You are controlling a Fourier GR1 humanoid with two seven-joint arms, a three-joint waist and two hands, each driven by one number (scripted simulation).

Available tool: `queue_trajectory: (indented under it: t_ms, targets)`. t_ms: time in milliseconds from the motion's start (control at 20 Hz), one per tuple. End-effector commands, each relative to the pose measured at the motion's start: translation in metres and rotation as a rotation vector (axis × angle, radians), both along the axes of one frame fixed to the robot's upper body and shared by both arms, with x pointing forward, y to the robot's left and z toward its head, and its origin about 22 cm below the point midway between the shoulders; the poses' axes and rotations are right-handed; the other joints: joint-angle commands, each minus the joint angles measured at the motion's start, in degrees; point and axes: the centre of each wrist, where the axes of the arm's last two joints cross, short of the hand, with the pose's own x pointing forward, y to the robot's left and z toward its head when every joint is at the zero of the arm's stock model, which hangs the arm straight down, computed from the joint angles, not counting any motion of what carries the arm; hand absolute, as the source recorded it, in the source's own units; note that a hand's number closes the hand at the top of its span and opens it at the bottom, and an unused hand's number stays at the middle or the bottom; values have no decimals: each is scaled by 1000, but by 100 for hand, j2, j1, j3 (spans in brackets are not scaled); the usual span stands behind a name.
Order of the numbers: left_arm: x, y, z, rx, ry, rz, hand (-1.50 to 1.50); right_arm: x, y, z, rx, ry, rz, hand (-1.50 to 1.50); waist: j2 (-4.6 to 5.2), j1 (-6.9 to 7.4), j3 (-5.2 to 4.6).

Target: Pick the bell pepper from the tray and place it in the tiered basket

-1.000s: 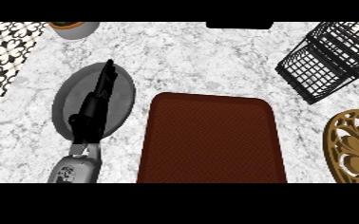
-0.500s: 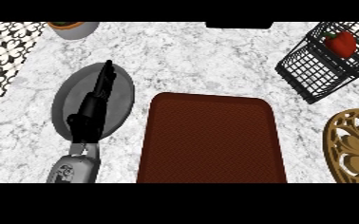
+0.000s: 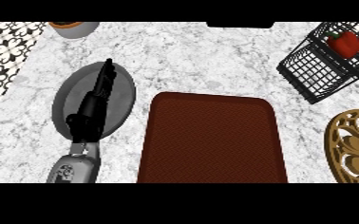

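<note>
White-and-grey marbled stone bench (image 3: pixel 210 61) fills the view. Dark brown rectangular tray (image 3: pixel 210 142) with rounded corners lies at centre-bottom, nothing on it. Black wire tiered basket (image 3: pixel 316 73) sits at the right edge near the top, tilted in view. Grey round plate (image 3: pixel 119 88) lies left of the tray, just beside it. Left forearm comes up from the lower left; black left hand (image 3: pixel 95 107) lies over the plate with its fingers straight and close together, pointing toward the top of the view, holding nothing. Gold-coloured openwork round trivet (image 3: pixel 344 147) is cut off by the right edge, below the basket. Black-and-white patterned cloth (image 3: pixel 14 52) shows at the left edge. Grey bowl with a brown rim (image 3: pixel 73 28) is partly cut off at top left. Red bell pepper (image 3: pixel 344 42) sits inside the basket, in its upper part. Right hand does not show.
</note>
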Motion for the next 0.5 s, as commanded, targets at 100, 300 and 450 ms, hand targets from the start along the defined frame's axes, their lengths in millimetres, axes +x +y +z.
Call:
queue_trajectory:
  t_ms: [100, 300, 450]
  targets:
    - [3, -10, 4, -6, 9, -6, 0, -65, -54, -5, 171, -27, -41, -150, 32, -68, 28]
    - [3, -6, 6, -12, -8, 9, 0, -103, -76, -11, 166, -33, -53, -150, 65, -124, 59]
    - [-5, 5, 3, -10, -20, 7, 0, -119, -85, -20, 185, -37, -43, -150, 48, -49, 65]
